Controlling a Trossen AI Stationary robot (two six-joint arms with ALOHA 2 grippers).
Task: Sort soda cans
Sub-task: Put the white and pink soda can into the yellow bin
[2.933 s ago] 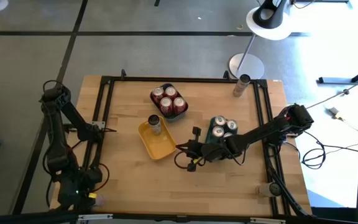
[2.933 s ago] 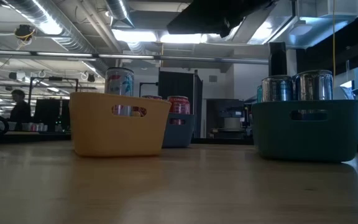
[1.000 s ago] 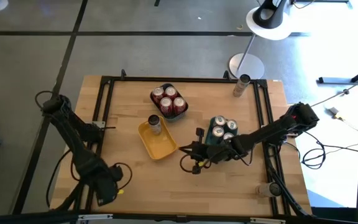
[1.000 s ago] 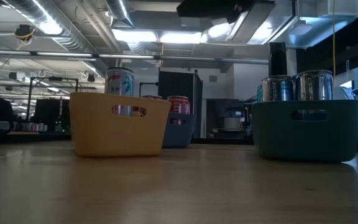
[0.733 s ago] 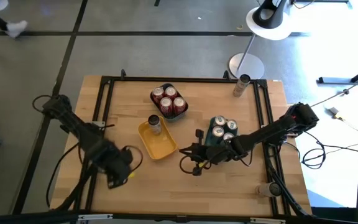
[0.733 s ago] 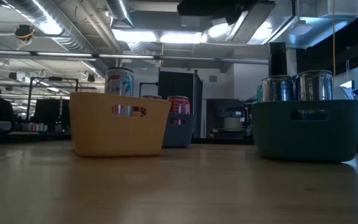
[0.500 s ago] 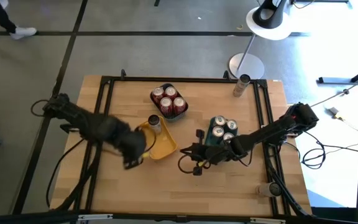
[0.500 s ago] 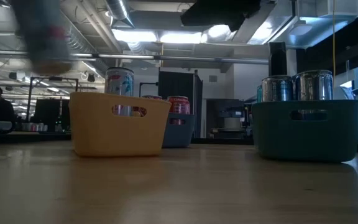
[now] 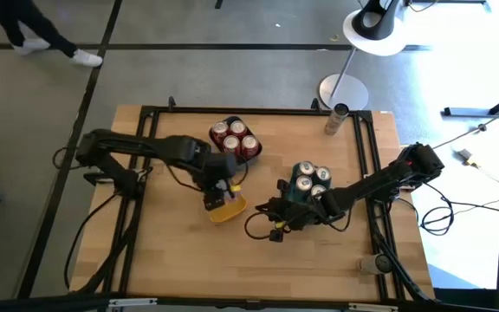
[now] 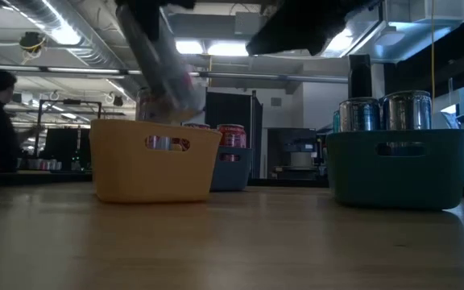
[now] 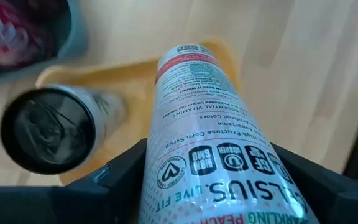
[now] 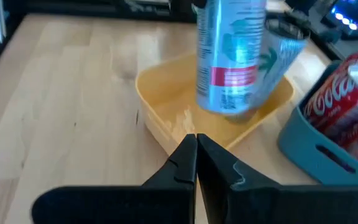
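Silver can (image 11: 210,130) held in left gripper (image 9: 221,185), fingers clamped round its body, tilted, directly over yellow tray (image 12: 166,118). Second can (image 11: 48,127) upright in tray just beside carried one. Risk: tilted can strikes standing can or tray rim on lowering, tips it. Label legible: "LSIUS", "LIVE FIT", "No High Fructose Corn Syrup". Red cans (image 12: 347,106) read "Coca-Cola". Right gripper (image 12: 196,165) closed, empty, near tray.
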